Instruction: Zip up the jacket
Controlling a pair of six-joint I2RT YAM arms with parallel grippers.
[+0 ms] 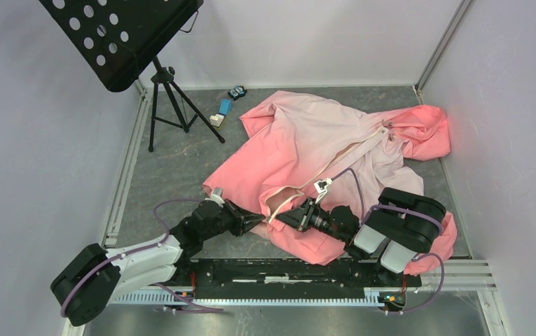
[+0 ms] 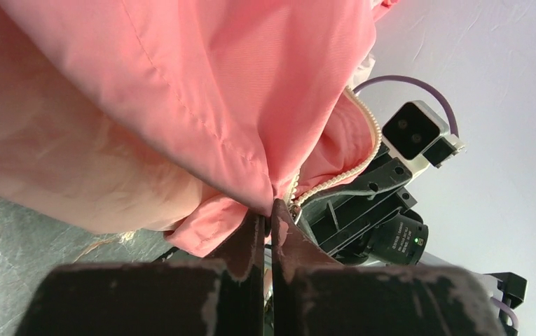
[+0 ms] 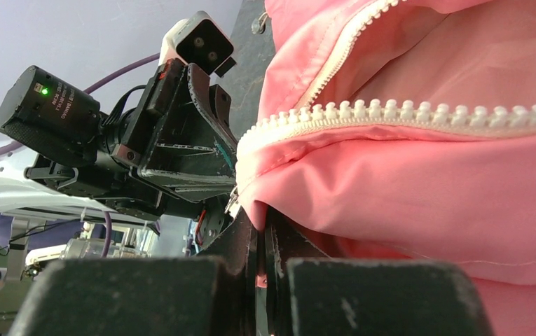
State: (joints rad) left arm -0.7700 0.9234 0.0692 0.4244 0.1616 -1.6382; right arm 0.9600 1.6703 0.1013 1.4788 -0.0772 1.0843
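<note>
Left gripper is clamped tight on the jacket, pinching a fold of coral fabric at the bottom hem. In its wrist view the fingers are nearly together with cloth bunched between them. Right gripper comes in from the other side, its tip almost meeting the left one. It's squeezed down on the hem too, fingers nipping the fabric just under the cream teeth. The jacket lies spread over the table with the lower front raised a bit where both grippers hold it. The zipper runs up and to the right from there, and its two sides gape apart at the bottom. The hood sits over by the far right corner.
</note>
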